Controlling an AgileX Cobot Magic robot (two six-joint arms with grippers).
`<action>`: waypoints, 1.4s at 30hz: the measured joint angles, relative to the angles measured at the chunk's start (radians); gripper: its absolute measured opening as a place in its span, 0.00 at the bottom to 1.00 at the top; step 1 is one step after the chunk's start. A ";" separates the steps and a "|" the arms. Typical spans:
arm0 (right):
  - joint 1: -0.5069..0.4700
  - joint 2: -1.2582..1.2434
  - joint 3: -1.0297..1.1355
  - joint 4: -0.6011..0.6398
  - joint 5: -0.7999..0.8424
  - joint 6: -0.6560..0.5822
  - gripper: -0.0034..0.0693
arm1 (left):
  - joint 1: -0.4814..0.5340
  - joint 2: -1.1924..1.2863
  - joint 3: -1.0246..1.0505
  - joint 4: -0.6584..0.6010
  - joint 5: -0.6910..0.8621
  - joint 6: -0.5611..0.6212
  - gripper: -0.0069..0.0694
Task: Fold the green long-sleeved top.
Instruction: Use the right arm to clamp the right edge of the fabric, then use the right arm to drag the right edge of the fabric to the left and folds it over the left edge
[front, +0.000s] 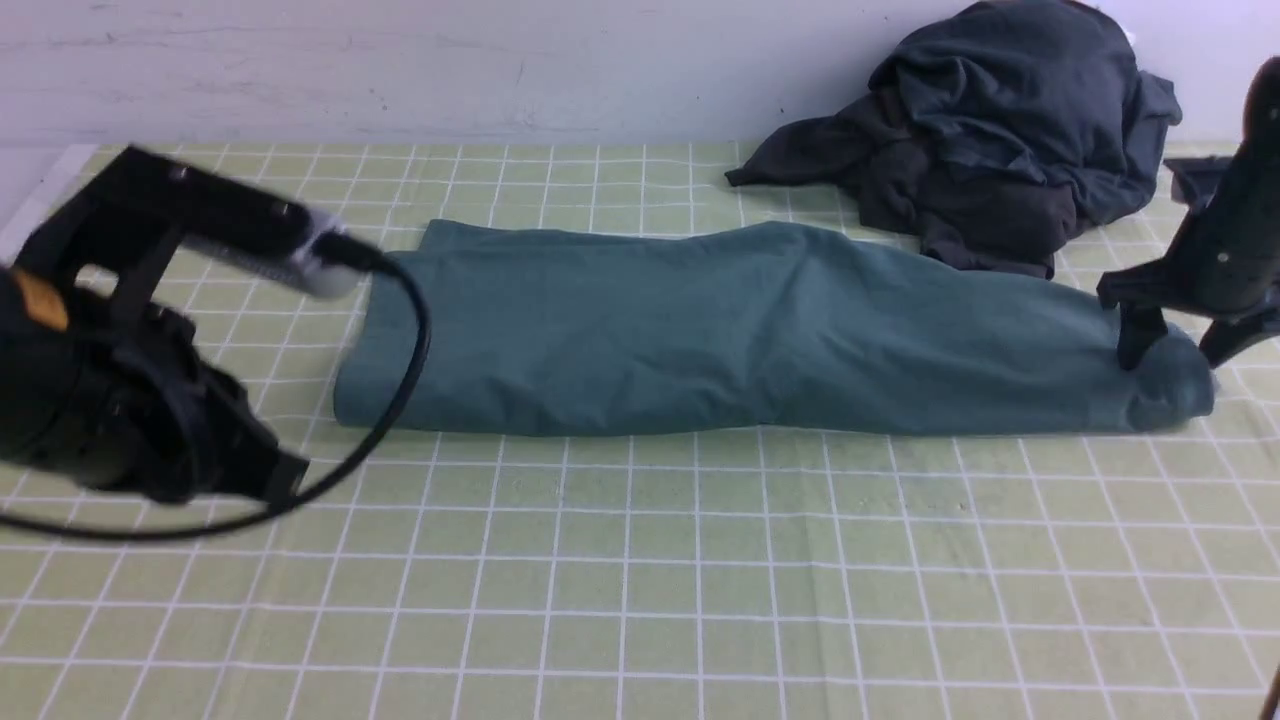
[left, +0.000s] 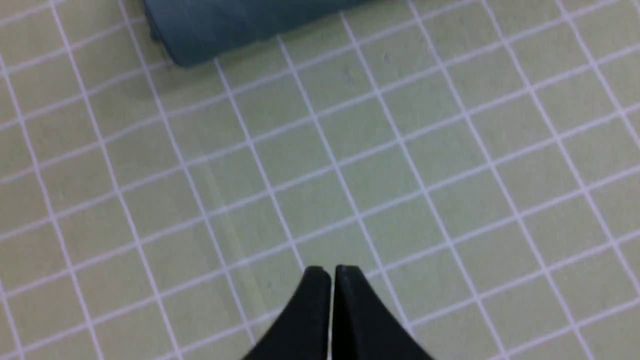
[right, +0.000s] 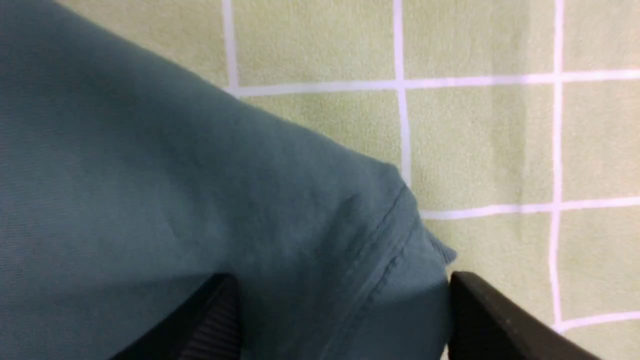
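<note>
Blurry left pincer (front: 285, 478) and arm (front: 70, 400)

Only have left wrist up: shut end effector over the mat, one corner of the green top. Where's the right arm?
Observer: Right end effector is at the far right end of the green top, jaws open, one finger on either side of the fabric, nothing pinched.
Operator: Shape of the top?
Observer: One long folded band lying left to right across the mat.
Operator: Anything else out there?
Observer: A heap of dark garments at the back right, by the wall, just behind the band's right part. Can't tell if they touch.
</note>
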 joint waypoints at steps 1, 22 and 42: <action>0.000 0.011 -0.001 0.010 0.000 0.005 0.75 | 0.000 -0.024 0.029 0.010 0.000 -0.001 0.09; -0.030 -0.346 0.000 0.071 0.012 -0.123 0.06 | 0.000 -0.103 0.169 0.085 -0.016 -0.089 0.09; 0.598 -0.075 -0.023 1.108 -0.527 -0.430 0.08 | 0.000 -0.105 0.170 -0.025 -0.023 -0.092 0.09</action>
